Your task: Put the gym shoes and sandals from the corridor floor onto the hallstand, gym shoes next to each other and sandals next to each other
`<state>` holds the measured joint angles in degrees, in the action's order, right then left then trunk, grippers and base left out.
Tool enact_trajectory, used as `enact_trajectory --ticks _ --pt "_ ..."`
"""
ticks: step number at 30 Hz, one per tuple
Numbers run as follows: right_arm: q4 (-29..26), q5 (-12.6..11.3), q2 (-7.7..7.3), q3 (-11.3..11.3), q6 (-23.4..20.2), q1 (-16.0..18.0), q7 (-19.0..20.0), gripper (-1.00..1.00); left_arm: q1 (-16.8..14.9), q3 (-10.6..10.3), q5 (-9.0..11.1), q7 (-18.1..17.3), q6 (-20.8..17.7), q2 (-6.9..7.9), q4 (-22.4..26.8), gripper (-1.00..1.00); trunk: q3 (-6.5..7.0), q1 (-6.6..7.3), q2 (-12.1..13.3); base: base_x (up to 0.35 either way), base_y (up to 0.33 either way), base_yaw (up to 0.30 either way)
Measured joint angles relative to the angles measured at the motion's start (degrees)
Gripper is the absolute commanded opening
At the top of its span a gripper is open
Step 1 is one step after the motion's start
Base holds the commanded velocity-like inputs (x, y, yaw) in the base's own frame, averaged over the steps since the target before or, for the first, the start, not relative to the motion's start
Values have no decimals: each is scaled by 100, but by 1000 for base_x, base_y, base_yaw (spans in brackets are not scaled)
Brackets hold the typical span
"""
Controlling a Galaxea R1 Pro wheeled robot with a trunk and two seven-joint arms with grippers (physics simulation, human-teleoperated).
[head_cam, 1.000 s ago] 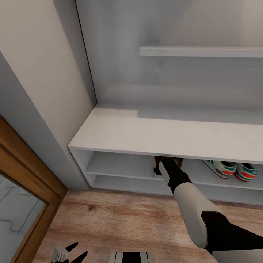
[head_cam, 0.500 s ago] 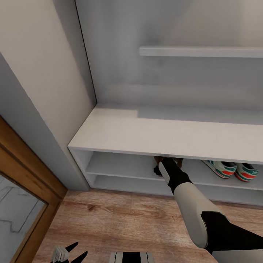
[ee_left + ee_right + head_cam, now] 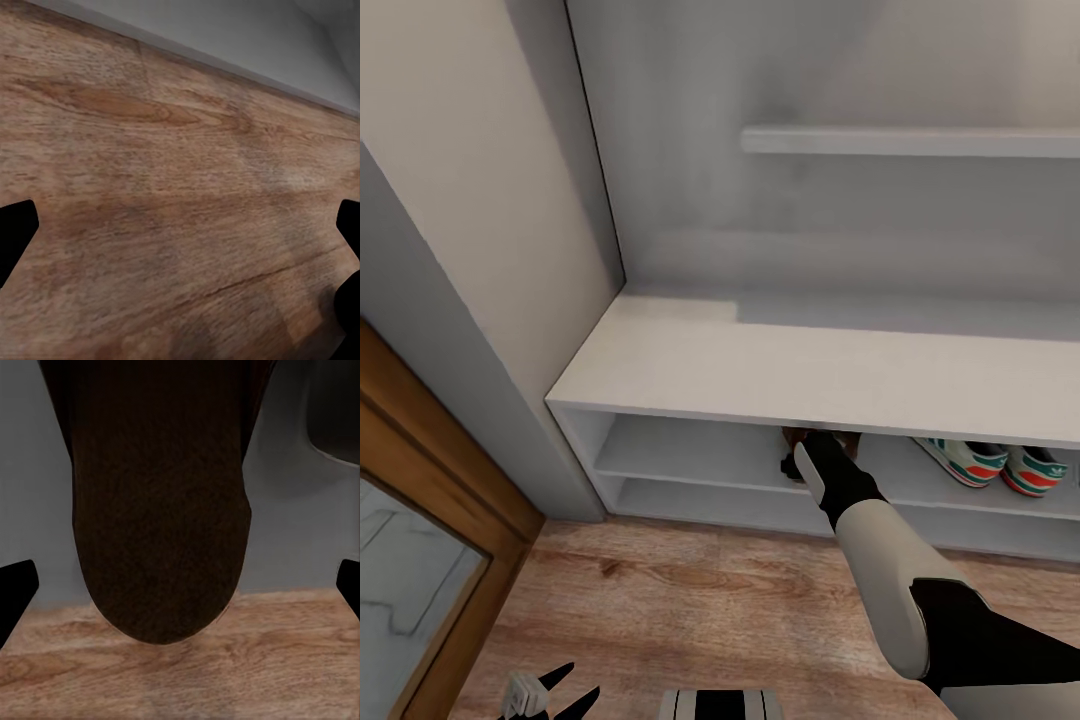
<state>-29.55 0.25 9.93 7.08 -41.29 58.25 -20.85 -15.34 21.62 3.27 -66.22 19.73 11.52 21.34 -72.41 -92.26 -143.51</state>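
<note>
My right gripper [image 3: 808, 462] reaches under the bench of the hallstand [image 3: 760, 370], centre of the frame, at a sandal [image 3: 161, 502] on the upper tier. The fingers look spread wide, nothing pinched. I should back straight out without dragging it. Its sole is dark brown and rounded. The gym shoes [image 3: 992, 464] sit side by side at right.

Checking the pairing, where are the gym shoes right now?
In the head view, the gym shoes sit side by side on the hallstand upper tier, right of the right arm.
</note>
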Motion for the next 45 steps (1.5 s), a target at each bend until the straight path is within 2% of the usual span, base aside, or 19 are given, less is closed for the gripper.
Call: enact_trajectory --ticks 34,45 --pt "0 0 0 0 17 -25 1 100 0 6 15 -31 0 6 0 100 0 -3 0 -319 0 0" --pt "0 0 0 0 25 -100 16 100 0 2 41 -71 15 15 8 100 0 1 0 -67 0 0"
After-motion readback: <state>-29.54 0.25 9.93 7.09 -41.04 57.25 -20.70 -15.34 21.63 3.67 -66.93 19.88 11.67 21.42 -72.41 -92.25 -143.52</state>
